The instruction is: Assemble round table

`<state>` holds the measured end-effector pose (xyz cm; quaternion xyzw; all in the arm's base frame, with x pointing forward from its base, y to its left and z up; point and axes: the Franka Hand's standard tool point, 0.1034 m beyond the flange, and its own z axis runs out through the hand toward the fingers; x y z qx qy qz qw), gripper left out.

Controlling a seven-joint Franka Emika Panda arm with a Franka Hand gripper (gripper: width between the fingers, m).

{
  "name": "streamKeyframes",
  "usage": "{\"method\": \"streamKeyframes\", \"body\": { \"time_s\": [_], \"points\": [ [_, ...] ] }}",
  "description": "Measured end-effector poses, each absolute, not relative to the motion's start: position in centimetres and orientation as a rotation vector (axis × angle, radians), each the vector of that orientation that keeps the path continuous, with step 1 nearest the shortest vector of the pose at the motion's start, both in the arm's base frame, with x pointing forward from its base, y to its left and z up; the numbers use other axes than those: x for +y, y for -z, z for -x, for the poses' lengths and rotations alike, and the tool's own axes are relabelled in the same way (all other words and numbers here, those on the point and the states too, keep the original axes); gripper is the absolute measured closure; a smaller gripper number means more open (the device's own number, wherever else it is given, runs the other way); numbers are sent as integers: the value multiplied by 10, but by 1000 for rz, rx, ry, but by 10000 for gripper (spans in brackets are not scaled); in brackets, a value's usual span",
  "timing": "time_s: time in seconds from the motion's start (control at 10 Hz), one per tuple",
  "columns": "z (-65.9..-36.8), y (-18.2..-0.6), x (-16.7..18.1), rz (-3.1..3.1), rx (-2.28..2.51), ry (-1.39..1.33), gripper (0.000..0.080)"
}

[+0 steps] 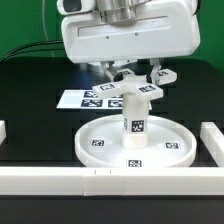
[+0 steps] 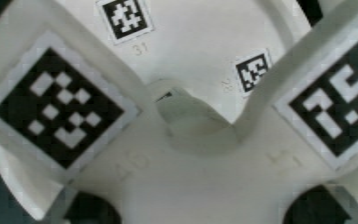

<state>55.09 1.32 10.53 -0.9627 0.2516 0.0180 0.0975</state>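
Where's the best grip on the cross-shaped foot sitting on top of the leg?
Take the cross-shaped foot at its center, from straight above, the tool closing across the middle between the arms. It sits roughly level atop the upright leg on the round disc, and its tagged arms splay outward, so a side approach would likely hit them. The wrist view is too close to confirm finger contact.

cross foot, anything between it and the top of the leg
Nothing visible does. In the exterior view the cross-shaped foot sits at the hand, directly over the upright leg on the round disc. They already appear to touch.
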Motion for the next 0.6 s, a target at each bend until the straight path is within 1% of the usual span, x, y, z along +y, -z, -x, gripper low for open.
{"method": "streamKeyframes", "body": {
  "time_s": [0.4, 0.5, 0.6],
  "points": [
    [-552, -106, 16, 2760, 1017, -77, 354],
    [-553, -105, 16, 2651, 1239, -85, 354],
    [-554, -105, 17, 2589, 1352, -81, 354]
  ]
}}
